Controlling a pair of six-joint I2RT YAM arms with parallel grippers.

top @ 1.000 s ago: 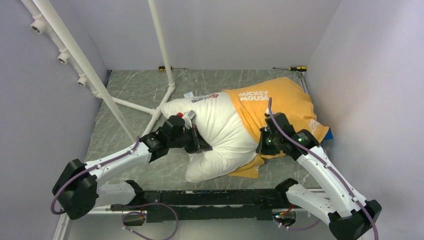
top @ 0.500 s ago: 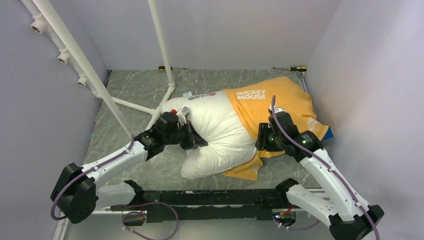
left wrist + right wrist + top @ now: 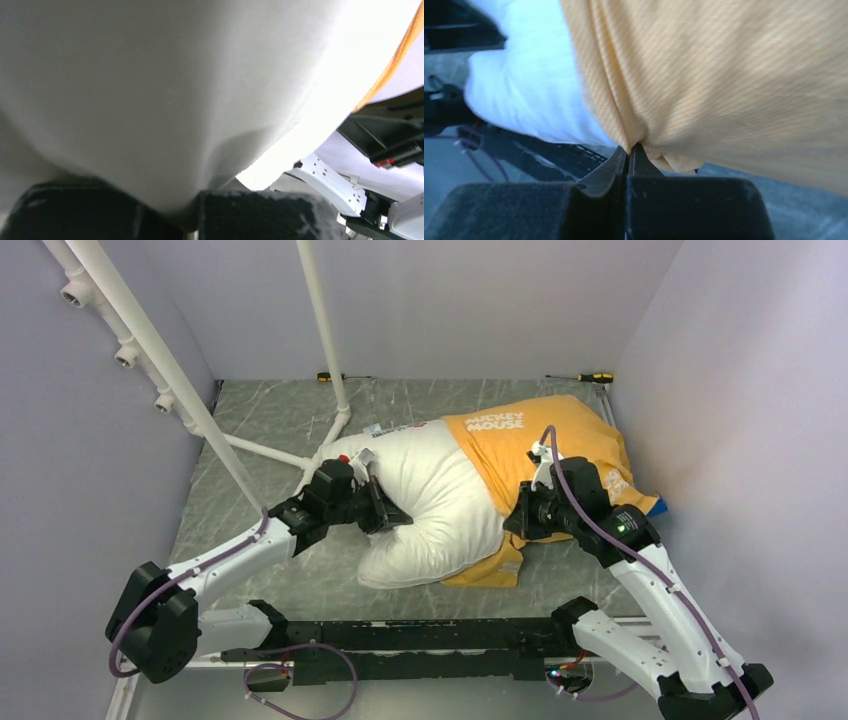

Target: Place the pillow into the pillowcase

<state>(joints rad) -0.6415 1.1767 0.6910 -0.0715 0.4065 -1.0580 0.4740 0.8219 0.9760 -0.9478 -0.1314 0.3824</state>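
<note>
Top camera looks down from behind; wrist cameras hug pillow (image 3: 150,100) and pillowcase (image 3: 734,75), both also seen overhead.

Marbled table (image 3: 270,410) under pillow (image 3: 440,510), pillowcase (image 3: 565,445)

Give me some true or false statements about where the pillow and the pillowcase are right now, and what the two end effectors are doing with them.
1. The pillow is wholly inside the pillowcase. False: its left part lies bare outside the opening.
2. The right end effector pinches the yellow pillowcase fabric. True.
3. The left end effector is open and clear of the pillow. False: it is shut on a fold of the pillow.
4. The pillowcase's yellow side with white lettering faces up. True.
5. A screwdriver lies at the far right edge of the table. True.
</note>
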